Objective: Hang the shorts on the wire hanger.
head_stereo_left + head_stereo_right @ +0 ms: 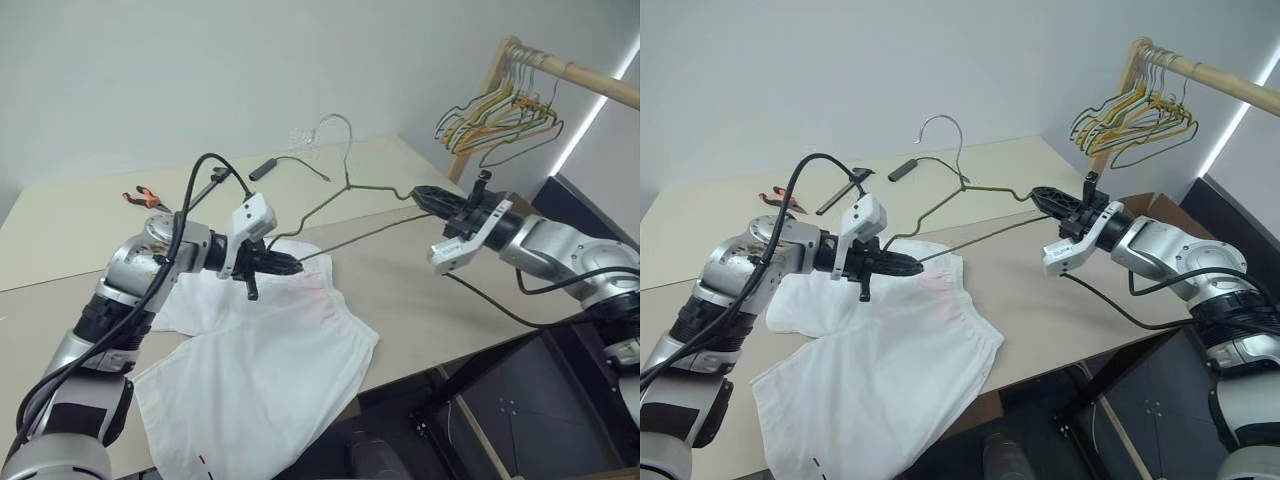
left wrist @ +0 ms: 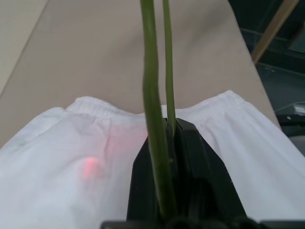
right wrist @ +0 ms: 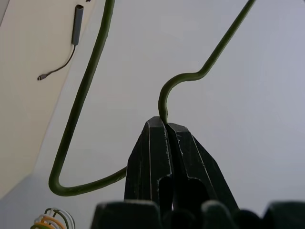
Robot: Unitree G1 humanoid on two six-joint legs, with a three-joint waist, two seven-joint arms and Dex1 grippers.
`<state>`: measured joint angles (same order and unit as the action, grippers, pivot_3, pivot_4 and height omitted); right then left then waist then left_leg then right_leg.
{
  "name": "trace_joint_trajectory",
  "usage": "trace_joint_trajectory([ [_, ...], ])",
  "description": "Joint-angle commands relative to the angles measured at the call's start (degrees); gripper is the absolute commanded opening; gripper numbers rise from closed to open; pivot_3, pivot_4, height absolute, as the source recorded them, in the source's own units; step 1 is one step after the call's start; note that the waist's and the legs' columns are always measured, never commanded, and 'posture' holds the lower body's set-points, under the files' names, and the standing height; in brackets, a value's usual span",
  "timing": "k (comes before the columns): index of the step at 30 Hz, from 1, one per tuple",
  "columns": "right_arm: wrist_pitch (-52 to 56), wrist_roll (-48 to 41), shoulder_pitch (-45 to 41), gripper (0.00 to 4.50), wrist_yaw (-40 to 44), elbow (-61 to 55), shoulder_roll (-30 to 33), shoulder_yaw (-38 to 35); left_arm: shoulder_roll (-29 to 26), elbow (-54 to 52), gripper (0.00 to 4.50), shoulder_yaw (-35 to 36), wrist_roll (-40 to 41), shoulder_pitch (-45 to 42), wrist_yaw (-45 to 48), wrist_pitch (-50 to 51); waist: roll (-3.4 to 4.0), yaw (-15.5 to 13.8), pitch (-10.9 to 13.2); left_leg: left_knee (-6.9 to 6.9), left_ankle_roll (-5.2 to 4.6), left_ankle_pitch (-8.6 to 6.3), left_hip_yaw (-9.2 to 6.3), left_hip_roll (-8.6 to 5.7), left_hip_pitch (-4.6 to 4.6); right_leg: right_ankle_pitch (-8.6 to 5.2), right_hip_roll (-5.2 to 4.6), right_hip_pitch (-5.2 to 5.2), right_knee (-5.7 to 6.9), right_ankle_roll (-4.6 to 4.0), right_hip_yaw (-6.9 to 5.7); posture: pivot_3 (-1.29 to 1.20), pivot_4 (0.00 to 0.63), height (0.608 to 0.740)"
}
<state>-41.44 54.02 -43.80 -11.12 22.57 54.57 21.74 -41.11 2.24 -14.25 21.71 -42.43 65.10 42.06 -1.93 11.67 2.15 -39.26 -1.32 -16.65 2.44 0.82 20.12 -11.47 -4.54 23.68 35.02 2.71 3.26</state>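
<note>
One pair of shorts point(image 1: 262, 360) lies spread flat on the worktop point(image 1: 420, 290), waistband toward the right. One wire hanger point(image 1: 345, 190) is held in the air above the worktop, stretched between two pincers: the left pincer point(image 1: 293, 266) is clenched on one end, just over the waistband, and the right pincer point(image 1: 420, 194) is clenched on the other (at a bend in the wire). The left wrist view shows a pink smudge on the cloth; the eye views add the rail of bunched hangers point(image 1: 500, 110).

Head stereo overhead; wrist cameras close-up.
</note>
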Motion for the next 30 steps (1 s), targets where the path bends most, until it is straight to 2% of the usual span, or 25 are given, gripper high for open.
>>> trace_joint_trajectory([
  [1,-3.3,-6.8,-1.4,0.54,2.4,-0.6,0.5,-3.6,0.3,-0.3,0.12,1.1,-1.2,-1.5,-0.2,-2.2,0.00,0.1,0.0,0.00,0.00,0.00,0.00,0.00,0.00,0.01,0.00,0.00,0.00,0.01,0.01,-0.14,0.000,0.740],
  [5,-11.2,-17.4,-0.1,1.68,10.4,-0.1,2.1,-2.5,-0.2,0.1,0.12,2.0,-2.9,-1.4,-1.1,-4.0,0.00,0.2,0.0,0.00,0.00,0.00,0.00,0.00,0.00,0.02,0.00,0.00,-0.02,0.03,0.01,-0.13,0.000,0.740],
  [7,-9.9,-32.4,2.5,2.38,23.7,-1.7,3.7,-0.8,-1.1,0.4,0.12,2.1,-4.6,-0.8,-1.3,-6.9,-0.01,0.2,0.0,0.00,0.00,0.00,0.00,0.00,0.00,0.03,-0.01,-0.01,-0.03,0.04,0.01,-0.12,0.000,0.740],
  [10,1.4,-57.0,6.7,3.35,45.2,-9.1,5.9,-0.5,-2.6,0.7,0.12,1.2,-7.9,0.3,-0.8,-12.3,-0.02,0.0,0.0,0.00,-0.05,-0.03,-0.08,0.02,-0.08,0.03,-0.01,-0.19,-0.11,0.05,-0.03,-0.10,0.000,0.740],
  [12,14.1,-67.1,6.5,3.35,54.0,-12.5,4.7,-2.8,-2.9,0.3,0.12,1.0,-9.7,1.2,-1.1,-16.0,-0.02,0.2,0.0,0.00,-0.09,-0.05,-0.06,0.04,-0.20,0.04,-0.03,-0.32,-0.12,0.06,0.01,-0.09,0.000,0.740],
  [14,23.9,-70.4,3.9,3.35,61.7,-13.0,4.1,-3.4,-3.6,-0.4,0.12,0.1,-11.7,2.2,-0.5,-19.1,-0.03,0.1,0.0,0.00,-0.18,-0.11,0.00,0.11,-0.25,0.04,-0.06,-0.63,-0.09,0.08,0.12,-0.08,0.000,0.740],
  [17,32.7,-67.2,-1.4,3.35,68.9,-10.1,2.5,-1.6,-3.7,-2.3,0.12,0.2,-12.0,3.5,0.3,-19.6,-0.02,-0.6,0.0,-0.01,-0.18,-0.10,0.04,0.08,-0.81,0.08,-0.05,-0.70,-0.01,0.15,0.18,-0.07,0.000,0.740],
  [19,35.7,-63.1,-4.2,3.35,71.8,-7.6,1.0,0.1,-3.8,-4.0,0.12,0.5,-11.8,4.6,1.0,-19.9,-0.01,-1.3,0.0,-0.02,-0.18,-0.10,0.04,0.09,-0.85,0.00,0.09,-0.69,0.00,0.30,0.21,-0.06,0.000,0.740],
  [22,39.1,-61.7,-7.0,3.35,79.3,-5.5,-1.5,1.2,-3.5,-6.0,0.12,0.9,-11.8,5.8,1.0,-19.2,0.01,-2.6,0.0,-0.02,-0.18,-0.10,0.11,0.11,-0.79,0.01,0.15,-0.52,0.02,0.27,0.24,-0.05,0.000,0.740],
  [25,40.3,-58.4,-9.3,2.79,83.2,-2.6,-4.2,2.4,-3.0,-6.9,0.12,1.8,-11.1,6.2,1.0,-18.9,0.02,-3.6,0.0,-0.01,-0.24,-0.14,0.16,0.09,-0.67,0.14,0.16,-0.40,0.01,0.04,0.25,-0.04,0.000,0.740],
  [30,39.9,-54.0,-12.0,0.98,88.7,2.6,-7.6,3.7,-3.0,-8.1,0.12,2.6,-10.6,6.8,1.2,-18.6,0.03,-5.1,0.0,-0.27,-0.25,-0.15,0.35,0.02,0.21,0.22,0.11,0.52,0.17,0.06,0.36,-0.04,0.000,0.740],
])
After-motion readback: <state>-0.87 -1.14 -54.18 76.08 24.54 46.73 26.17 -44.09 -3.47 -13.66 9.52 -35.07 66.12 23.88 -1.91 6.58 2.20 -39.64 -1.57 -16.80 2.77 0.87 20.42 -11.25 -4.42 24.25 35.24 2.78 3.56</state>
